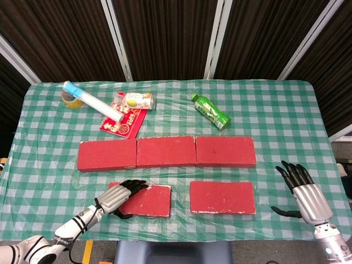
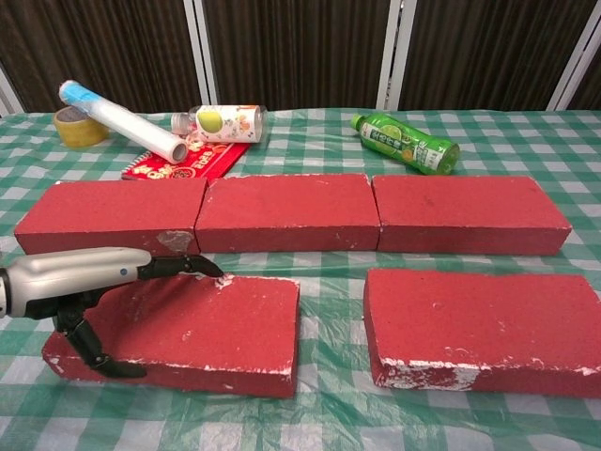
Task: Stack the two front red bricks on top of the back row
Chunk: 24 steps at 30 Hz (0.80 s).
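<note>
The left hand clamps the left end of the front-left flat red rectangular brick; rigid, probably heavy and gritty, it suits a long-edge grip. The right hand hangs spread apart, empty.

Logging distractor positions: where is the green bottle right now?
The green bottle lies on its side at the table's back, right of centre in both views, behind the gap between the middle and right back-row bricks.

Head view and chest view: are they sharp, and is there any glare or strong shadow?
Head view: sharp, evenly lit, soft glare on the plastic cover near the front bricks. Chest view: sharp, a faint shadow under the left hand, wrinkled cover shining at the front edge.
</note>
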Available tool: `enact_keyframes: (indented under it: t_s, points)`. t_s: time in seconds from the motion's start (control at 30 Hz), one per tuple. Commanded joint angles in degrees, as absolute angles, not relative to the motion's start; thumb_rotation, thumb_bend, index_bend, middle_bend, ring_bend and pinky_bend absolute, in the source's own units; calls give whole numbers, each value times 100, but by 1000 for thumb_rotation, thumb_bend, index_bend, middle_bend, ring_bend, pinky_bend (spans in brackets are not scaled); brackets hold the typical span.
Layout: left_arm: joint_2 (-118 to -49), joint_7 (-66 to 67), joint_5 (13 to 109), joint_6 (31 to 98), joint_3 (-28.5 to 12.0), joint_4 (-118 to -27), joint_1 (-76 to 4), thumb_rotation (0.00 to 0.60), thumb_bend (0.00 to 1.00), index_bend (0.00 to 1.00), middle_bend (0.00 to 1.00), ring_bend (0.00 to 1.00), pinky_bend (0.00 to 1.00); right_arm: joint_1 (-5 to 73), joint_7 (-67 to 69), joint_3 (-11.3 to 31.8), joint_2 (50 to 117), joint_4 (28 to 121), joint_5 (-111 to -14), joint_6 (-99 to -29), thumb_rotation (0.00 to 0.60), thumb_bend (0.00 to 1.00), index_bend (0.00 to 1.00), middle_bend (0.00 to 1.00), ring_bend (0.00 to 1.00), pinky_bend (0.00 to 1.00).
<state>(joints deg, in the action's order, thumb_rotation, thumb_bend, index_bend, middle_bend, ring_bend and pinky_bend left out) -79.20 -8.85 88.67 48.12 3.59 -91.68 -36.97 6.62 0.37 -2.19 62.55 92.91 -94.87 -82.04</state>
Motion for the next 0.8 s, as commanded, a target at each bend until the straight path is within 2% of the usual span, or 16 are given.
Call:
enact_keyframes:
  t_s: [0.03, 0.2, 0.5, 0.8]
  points:
    - [-7953, -907, 8878, 4870, 356, -9117, -3689, 600, 243, 0, 0, 103, 388, 663, 21, -219, 6260, 9294, -9483, -8199, 523, 202, 0, 0, 0, 0]
    - [-8014, -880, 8893, 5047, 358, -9013, -3626, 600, 263, 0, 0, 278, 602, 668, 5, -214, 6268, 9293, -9464, -8182, 522, 202, 0, 0, 0, 0]
    - [-7785, -667, 8971, 5409, 310, -9293, -3549, 600, 257, 0, 19, 325, 646, 674, -46, -213, 6289, 9299, -9448, -8159, 524, 203, 0, 0, 0, 0]
    - [-7139, -609, 8720, 5839, -198, -9603, -3570, 600, 262, 0, 93, 379, 694, 692, -63, -201, 6294, 9293, -9400, -8110, 523, 202, 0, 0, 0, 0]
